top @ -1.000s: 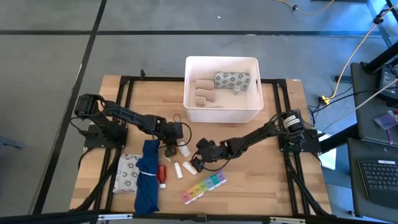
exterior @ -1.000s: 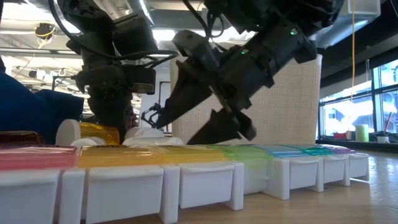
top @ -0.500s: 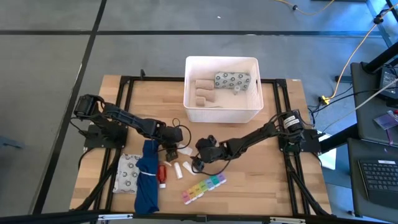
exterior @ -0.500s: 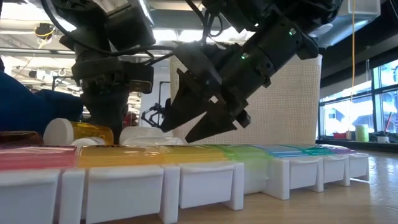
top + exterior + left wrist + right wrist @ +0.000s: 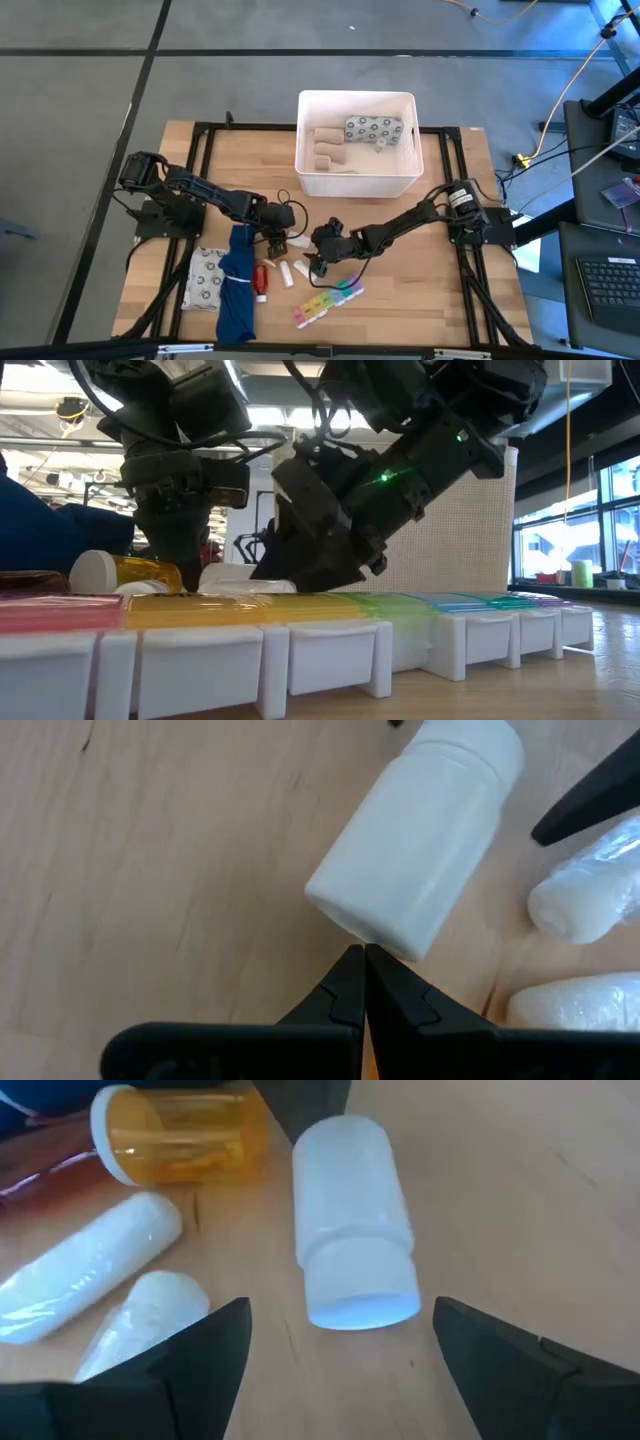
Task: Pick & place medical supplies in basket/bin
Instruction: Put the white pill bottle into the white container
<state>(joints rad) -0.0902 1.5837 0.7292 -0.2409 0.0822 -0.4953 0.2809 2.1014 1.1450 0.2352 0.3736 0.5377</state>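
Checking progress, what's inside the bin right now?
The bin holds two gauze rolls and a patterned packet. Anything under the packet is hidden.

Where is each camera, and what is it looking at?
High view: above, looking down; both arms, white tub.
Low view: table height, behind the rainbow pill organizer; both arms.
Left wrist view: shut left hand by the white bottle.
Right wrist view: open right hand around it.
All views share that bottle.
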